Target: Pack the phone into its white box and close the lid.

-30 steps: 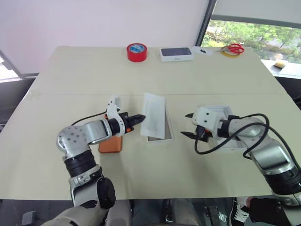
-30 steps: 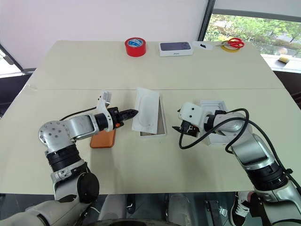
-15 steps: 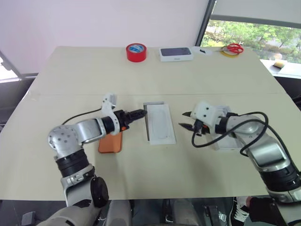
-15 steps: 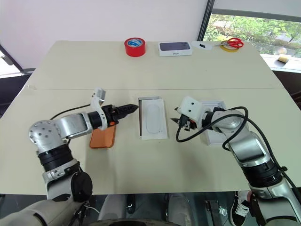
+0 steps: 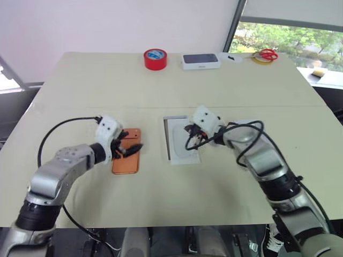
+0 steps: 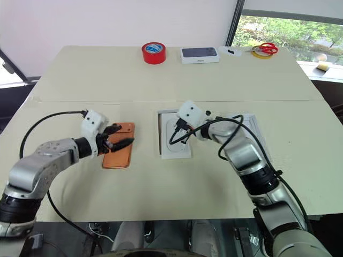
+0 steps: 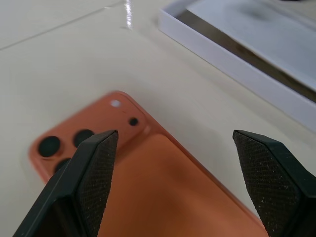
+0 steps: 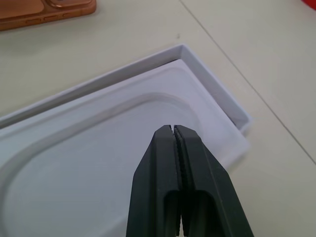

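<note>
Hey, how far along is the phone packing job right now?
Early stage. Nothing is packed: the phone lies on the table, camera side up, beside the white box. A flat white card with an oval outline lies askew on top of the box. In hand: the left hand hovers open above the phone, and the right hand, shut, is over the card. Left: phone into the box, then the lid on.

The phone (image 5: 126, 158) lies left of the white box (image 5: 168, 140), the lid (image 6: 251, 128) to its right.
</note>
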You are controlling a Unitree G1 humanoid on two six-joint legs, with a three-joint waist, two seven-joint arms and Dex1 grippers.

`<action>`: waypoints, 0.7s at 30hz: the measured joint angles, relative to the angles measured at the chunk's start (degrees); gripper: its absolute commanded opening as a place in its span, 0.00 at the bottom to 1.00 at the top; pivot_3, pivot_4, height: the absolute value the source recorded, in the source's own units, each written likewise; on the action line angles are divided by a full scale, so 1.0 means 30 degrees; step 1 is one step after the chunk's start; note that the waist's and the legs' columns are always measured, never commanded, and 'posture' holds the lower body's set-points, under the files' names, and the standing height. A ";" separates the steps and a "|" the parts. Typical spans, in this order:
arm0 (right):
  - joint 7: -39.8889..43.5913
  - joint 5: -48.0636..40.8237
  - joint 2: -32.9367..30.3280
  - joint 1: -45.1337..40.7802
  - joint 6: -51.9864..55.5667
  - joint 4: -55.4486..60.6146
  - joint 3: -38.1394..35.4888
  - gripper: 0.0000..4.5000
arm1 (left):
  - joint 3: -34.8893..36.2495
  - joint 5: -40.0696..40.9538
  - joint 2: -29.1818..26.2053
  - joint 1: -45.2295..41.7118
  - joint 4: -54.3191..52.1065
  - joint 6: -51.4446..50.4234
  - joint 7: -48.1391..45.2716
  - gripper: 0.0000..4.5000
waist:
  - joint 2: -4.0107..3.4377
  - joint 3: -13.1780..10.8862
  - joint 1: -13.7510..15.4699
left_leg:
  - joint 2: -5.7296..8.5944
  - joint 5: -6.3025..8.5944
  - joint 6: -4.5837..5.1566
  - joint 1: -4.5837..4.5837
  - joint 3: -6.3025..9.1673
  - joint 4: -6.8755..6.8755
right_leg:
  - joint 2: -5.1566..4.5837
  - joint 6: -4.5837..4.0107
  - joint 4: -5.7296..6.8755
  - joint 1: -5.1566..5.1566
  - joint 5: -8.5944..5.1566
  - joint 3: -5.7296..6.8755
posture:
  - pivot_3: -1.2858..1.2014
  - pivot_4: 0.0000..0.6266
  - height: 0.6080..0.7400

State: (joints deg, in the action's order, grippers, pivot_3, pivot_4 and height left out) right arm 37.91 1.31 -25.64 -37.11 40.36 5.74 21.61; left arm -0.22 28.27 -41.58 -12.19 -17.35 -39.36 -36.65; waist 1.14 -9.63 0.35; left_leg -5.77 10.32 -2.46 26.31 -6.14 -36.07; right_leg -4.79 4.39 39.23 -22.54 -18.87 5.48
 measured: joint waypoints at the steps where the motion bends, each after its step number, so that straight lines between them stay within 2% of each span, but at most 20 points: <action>1: -0.0135 0.0208 0.0340 -0.0221 -0.0028 -0.0419 0.0326 0.02 | 0.0019 0.0019 0.0021 0.0116 -0.0001 0.0195 -0.0347 0.87 | 0.0000 0.0000 0.0010 | -0.0001 0.0001 0.0003 0.0006 0.0005 0.0000 | 0.0002 0.0000 0.0000 -0.0001 0.0000 0.0002 | 0.52 0.24 0.93; 8: -0.0596 0.1231 0.1868 -0.1552 -0.0441 -0.3563 0.1279 0.02 | 0.1331 0.0527 0.0030 0.0815 -0.0033 0.0382 -0.1341 0.87 | -0.0002 0.0001 -0.0051 | -0.0003 0.0003 0.0010 0.0011 0.0003 -0.0006 | 0.0003 0.0002 0.0008 -0.0007 0.0001 0.0002 | 0.52 0.24 0.93; 17: -0.1824 0.2240 0.3727 -0.3140 -0.2372 -0.7329 0.1292 0.02 | 0.1510 0.0634 0.0399 0.1188 -0.0412 0.0305 -0.1316 0.87 | -0.0003 0.0001 -0.0347 | -0.0010 0.0002 0.0010 0.0012 0.0006 -0.0001 | 0.0008 0.0002 0.0020 -0.0010 0.0001 0.0001 | 0.52 0.24 0.93; 21: -0.2428 0.2578 0.3887 -0.3419 -0.3146 -0.8282 0.1084 0.02 | 0.1509 0.0727 0.0626 0.1201 -0.0548 0.0284 -0.1193 0.87 | -0.0005 -0.0001 -0.0369 | -0.0011 0.0002 0.0010 0.0012 0.0004 0.0003 | 0.0008 0.0003 0.0020 -0.0013 0.0001 0.0000 | 0.52 0.24 0.93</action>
State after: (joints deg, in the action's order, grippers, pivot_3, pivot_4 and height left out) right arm 30.63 9.04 -13.98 -47.37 30.92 -19.11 24.86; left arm 4.30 30.45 -39.70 -8.59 -19.00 -38.51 -40.23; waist 1.12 -9.63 -0.76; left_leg -5.81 10.33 -2.43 26.34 -6.12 -36.06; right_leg -4.77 4.40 39.29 -22.57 -18.87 5.48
